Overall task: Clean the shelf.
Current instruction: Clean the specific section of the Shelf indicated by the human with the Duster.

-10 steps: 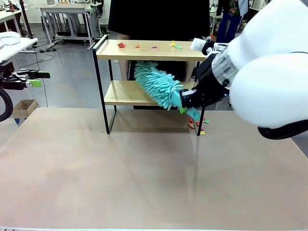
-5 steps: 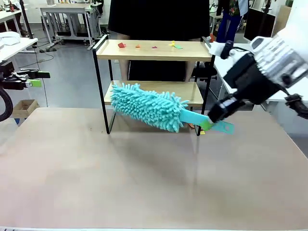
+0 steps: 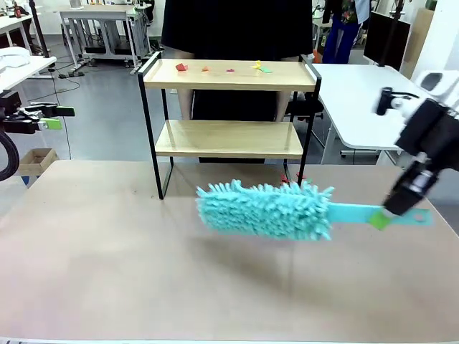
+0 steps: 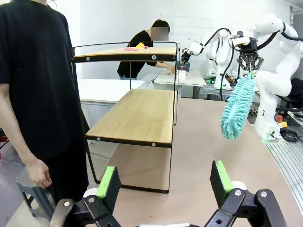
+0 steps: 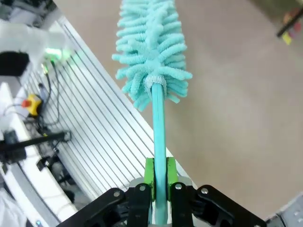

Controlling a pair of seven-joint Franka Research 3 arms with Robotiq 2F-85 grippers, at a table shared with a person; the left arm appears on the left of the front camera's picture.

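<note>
Found shelf (image 3: 228,140) upright at far side of table (image 3: 143,272), with person (image 3: 237,29) standing close behind it. Counted several coloured scraps (image 3: 229,69) on top board and none on lower board. Spotted a few more bits (image 3: 292,179) on table by shelf's right legs.

Grips duster (image 3: 265,209) in right tool (image 3: 380,218), green pads pinched almost closed on the thin flat handle. Takes it near the handle's end, probably for reach. Carries it roughly level, fluffy head pointing to robot's left, well above table in front of shelf and clear of both boards. Head does not brush the table.

Has left tool (image 4: 164,182) wide open and empty, off at left side, facing shelf end-on and apart from it. Looks parked out of the sweep path.

Reads as between strokes: lower board looks done, top board not yet swept. Next likely needs head raised to top-board height and drawn across toward one end. Should mind the black frame rails at the ends, which could catch scraps or snag the head. Risks handle twisting in so narrow a grip. Should also mind the person behind.
</note>
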